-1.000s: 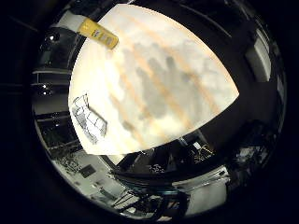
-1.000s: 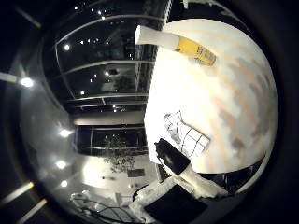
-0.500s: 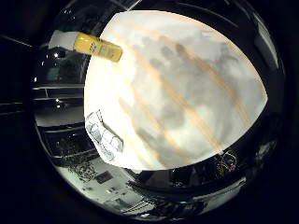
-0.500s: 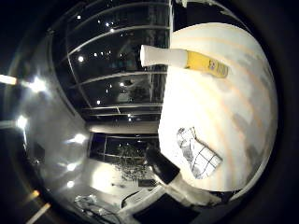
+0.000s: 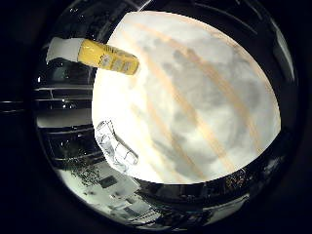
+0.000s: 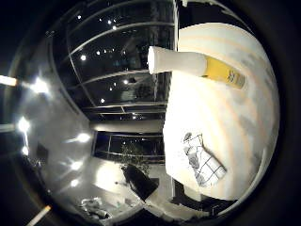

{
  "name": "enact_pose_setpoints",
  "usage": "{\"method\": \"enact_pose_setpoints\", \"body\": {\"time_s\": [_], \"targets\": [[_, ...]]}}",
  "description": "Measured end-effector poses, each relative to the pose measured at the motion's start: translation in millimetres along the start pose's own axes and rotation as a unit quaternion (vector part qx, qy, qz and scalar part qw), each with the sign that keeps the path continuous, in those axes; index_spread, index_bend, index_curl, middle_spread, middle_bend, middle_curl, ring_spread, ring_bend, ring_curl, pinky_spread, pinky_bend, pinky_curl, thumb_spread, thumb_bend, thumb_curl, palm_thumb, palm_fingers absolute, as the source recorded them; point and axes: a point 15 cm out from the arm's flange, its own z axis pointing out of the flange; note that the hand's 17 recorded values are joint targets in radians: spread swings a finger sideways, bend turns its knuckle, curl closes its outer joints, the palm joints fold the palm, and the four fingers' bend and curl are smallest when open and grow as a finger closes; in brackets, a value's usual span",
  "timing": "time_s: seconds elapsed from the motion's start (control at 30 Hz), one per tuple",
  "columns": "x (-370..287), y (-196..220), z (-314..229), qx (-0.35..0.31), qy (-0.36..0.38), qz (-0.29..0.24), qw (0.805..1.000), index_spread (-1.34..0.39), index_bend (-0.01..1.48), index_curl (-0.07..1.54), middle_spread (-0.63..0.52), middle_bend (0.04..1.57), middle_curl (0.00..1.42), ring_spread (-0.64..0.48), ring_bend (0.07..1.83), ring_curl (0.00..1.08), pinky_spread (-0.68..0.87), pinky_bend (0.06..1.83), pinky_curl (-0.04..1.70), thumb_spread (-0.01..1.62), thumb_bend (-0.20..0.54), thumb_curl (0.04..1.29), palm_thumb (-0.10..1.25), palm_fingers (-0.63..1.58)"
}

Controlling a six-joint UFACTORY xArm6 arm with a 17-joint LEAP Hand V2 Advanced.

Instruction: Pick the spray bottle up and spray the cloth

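Both views: spray bottle [image 6: 200,66], cloth [image 6: 203,165] on table [image 5: 195,97]; thumb-side adds room lights; robot hand state unclear.

Below my palm, a yellow spray bottle [image 5: 102,55] with a white top stands on the pale table [image 5: 204,107], well apart from a folded checked cloth [image 5: 114,146].

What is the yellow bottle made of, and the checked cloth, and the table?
The bottle looks like smooth plastic: a glossy yellow body with a matte white top. The cloth seems to be thin woven fabric, white with dark grid lines, and it lies in soft folds. The table is pale and cloudy with tan stripes; it could be painted wood or laminate, I can't tell which.
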Motion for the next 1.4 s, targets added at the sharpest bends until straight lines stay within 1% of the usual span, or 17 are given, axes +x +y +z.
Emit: {"method": "enact_pose_setpoints", "body": {"time_s": [0.2,0.47,0.9,1.03,1.27,1.4], "targets": [[1,-12,19,-0.002,0.012,-0.004,1.000,-0.14,0.14,0.22,0.22,0.19,0.30,0.24,0.33,0.27,0.36,0.41,0.33,0.97,-0.026,0.29,0.33,-0.03],[13,-30,34,-0.005,0.015,0.006,1.000,-0.13,0.14,0.22,0.22,0.20,0.31,0.24,0.33,0.27,0.36,0.41,0.33,0.96,-0.029,0.29,0.33,-0.02],[3,-34,47,-0.009,0.007,0.000,1.000,-0.13,0.15,0.23,0.22,0.21,0.33,0.24,0.36,0.27,0.37,0.42,0.32,0.96,-0.029,0.29,0.35,0.00],[1,-42,53,-0.010,0.006,-0.005,1.000,-0.13,0.15,0.24,0.21,0.23,0.34,0.24,0.37,0.27,0.37,0.40,0.32,0.97,-0.028,0.30,0.35,0.03],[-7,-42,71,-0.017,-0.002,-0.006,1.000,-0.12,0.15,0.25,0.20,0.23,0.34,0.24,0.39,0.27,0.38,0.40,0.31,0.97,-0.028,0.29,0.37,0.07],[-7,-41,79,-0.023,-0.006,-0.010,1.000,-0.12,0.15,0.26,0.18,0.26,0.35,0.22,0.39,0.27,0.36,0.38,0.31,0.97,-0.027,0.30,0.38,0.12]]}}
